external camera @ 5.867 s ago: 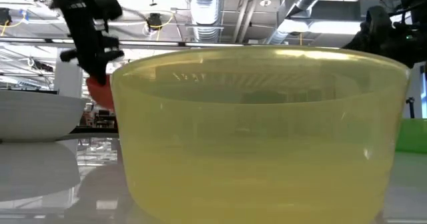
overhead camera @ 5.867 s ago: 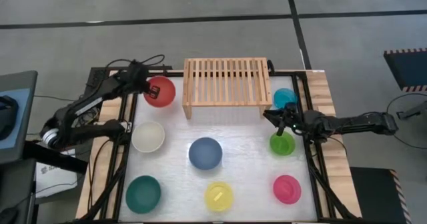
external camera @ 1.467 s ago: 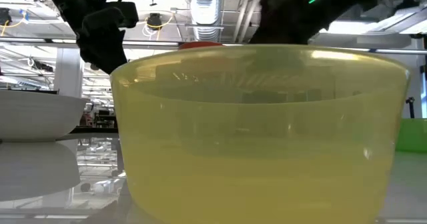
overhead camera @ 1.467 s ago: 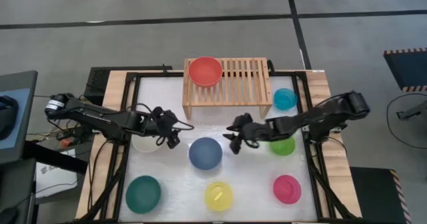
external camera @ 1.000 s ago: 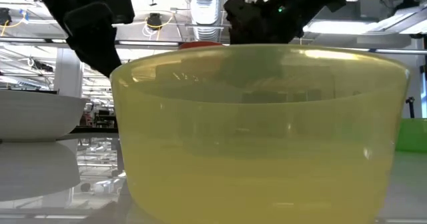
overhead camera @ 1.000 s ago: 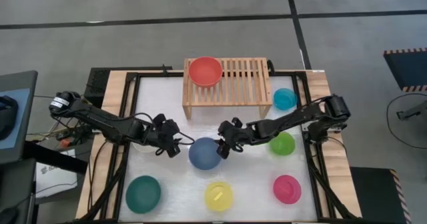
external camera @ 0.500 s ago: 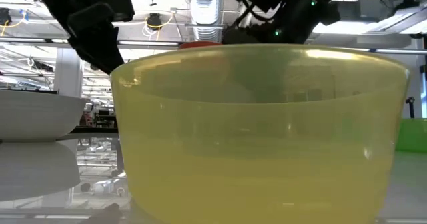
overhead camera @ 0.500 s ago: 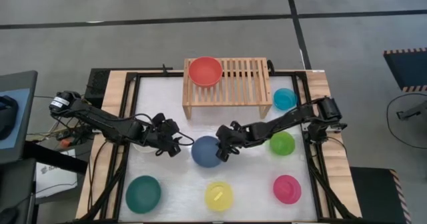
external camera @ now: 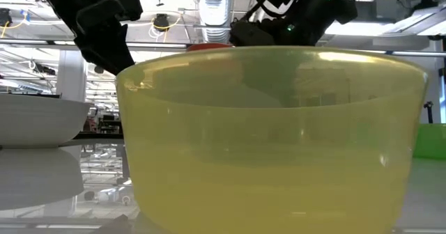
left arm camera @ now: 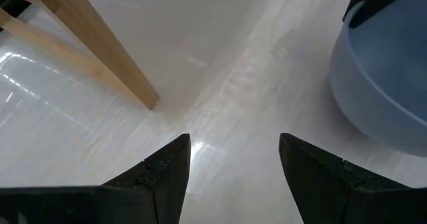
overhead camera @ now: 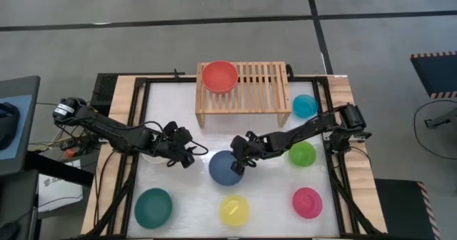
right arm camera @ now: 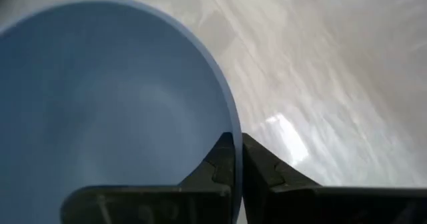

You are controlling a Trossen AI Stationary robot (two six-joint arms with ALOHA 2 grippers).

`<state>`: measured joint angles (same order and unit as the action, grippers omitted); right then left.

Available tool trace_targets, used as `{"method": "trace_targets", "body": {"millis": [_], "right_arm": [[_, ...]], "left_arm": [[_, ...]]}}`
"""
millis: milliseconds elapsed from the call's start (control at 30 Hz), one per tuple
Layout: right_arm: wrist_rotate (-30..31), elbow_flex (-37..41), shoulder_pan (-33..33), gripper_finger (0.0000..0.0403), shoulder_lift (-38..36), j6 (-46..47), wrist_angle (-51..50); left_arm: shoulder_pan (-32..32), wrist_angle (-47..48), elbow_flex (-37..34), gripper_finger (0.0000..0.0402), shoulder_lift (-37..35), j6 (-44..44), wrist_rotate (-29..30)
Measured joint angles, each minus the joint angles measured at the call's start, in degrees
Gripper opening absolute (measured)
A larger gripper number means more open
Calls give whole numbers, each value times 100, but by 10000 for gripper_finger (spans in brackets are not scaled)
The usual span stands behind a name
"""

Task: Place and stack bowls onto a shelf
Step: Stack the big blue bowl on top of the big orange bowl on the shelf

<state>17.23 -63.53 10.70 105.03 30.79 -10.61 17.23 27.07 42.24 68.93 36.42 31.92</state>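
Right gripper (overhead camera: 241, 159): it was clamped on the rim of the blue bowl (overhead camera: 227, 168), one finger inside the wall and one outside, as was shown in the right wrist view; a rim pinch was probably chosen because the bowl is too wide to be taken across.
Blue bowl: it was held at its edge near the table's middle, in front of the shelf (overhead camera: 243, 87); whether it was lifted off the table could not be told.
Left gripper (overhead camera: 187, 154): its fingers were apart and nothing was held between them; it was placed low over the table, just beside the blue bowl, with the white bowl (overhead camera: 150, 155) mostly hidden under its arm.
Shelf: the red bowl (overhead camera: 219, 76) was seated on the left end of the slats, so the rest of the top was left free for more bowls.
Other bowls: teal (overhead camera: 153, 207), yellow (overhead camera: 233, 210), pink (overhead camera: 307, 202), lime (overhead camera: 302, 153) and cyan (overhead camera: 305, 106) were found on the table, apart from one another.
Step, as judged: the blue bowl was being picked up for the shelf.
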Motion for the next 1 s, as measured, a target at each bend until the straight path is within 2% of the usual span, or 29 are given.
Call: {"method": "trace_targets", "body": {"millis": [133, 367, 867, 1000], "right_arm": [[193, 0, 53, 28, 0, -65, 33], [876, 4, 177, 32, -2, -280, 46], [1061, 11, 222, 30, -2, -678, 166], [1276, 17, 308, 30, -109, -913, 164]], "left_arm": [[0, -7, 0, 214, 0, -12, 1], [0, -14, 0, 214, 0, -13, 2], [0, -192, 0, 214, 204, 7, 31], [7, -185, -2, 214, 205, 34, 6]]}}
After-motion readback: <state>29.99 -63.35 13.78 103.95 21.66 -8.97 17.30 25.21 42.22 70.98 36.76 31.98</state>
